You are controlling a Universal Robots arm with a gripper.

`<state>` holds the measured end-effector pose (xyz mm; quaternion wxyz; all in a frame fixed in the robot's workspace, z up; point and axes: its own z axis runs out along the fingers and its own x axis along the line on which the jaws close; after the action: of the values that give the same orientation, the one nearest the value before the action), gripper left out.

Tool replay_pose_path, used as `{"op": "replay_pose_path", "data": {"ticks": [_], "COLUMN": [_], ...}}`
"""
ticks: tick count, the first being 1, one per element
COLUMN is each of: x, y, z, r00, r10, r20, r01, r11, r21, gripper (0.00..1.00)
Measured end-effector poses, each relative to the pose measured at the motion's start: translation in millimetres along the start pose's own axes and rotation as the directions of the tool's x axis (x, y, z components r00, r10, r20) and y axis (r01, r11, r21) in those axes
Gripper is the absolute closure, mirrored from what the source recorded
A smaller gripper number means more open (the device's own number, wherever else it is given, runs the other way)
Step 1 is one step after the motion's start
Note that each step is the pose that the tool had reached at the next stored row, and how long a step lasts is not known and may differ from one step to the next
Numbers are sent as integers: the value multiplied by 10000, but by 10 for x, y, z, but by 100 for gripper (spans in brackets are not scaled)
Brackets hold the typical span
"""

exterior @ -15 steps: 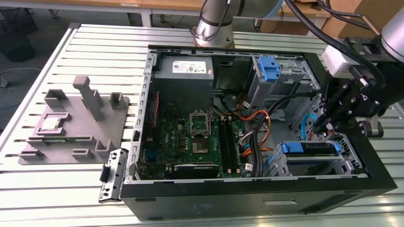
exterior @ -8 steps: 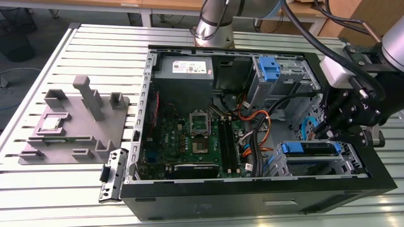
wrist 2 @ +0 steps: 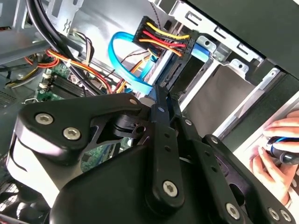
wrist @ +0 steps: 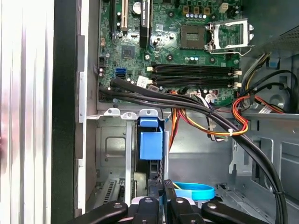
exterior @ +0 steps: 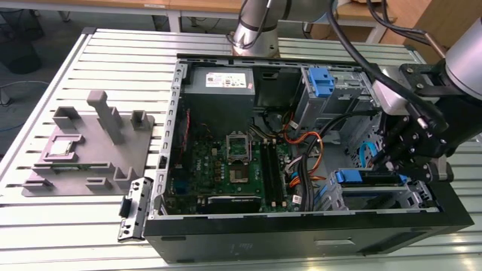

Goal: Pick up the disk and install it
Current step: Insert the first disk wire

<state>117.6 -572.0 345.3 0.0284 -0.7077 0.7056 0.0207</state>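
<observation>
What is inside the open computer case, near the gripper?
Near the gripper, the case holds a green motherboard, bundled cables and a blue-railed disk in its bay; the gripper hides part of it.

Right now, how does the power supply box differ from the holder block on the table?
The power supply box sits inside the case; the holder block lies outside, on the slatted table. The box is plain with a white label; the block has upright posts. Both are grey.

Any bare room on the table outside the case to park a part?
Bare slats on the table between the grey fixture and the case, and beyond the fixture. Crowded inside: cables over the motherboard, gripper at the drive cage.
</observation>
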Motion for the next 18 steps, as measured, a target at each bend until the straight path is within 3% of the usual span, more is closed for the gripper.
{"op": "replay_pose_path", "data": {"ticks": [9, 13, 18], "x": [4, 6, 7], "y": [53, 85, 86], "z": [51, 73, 85], "r00": [9998, 9997, 9994], "r10": [-183, -258, -334], "r20": [32, 31, 31], "r01": [182, 257, 332], "r11": [9990, 9984, 9981], "r21": [419, 495, 515], "gripper": [84, 84, 84]}}
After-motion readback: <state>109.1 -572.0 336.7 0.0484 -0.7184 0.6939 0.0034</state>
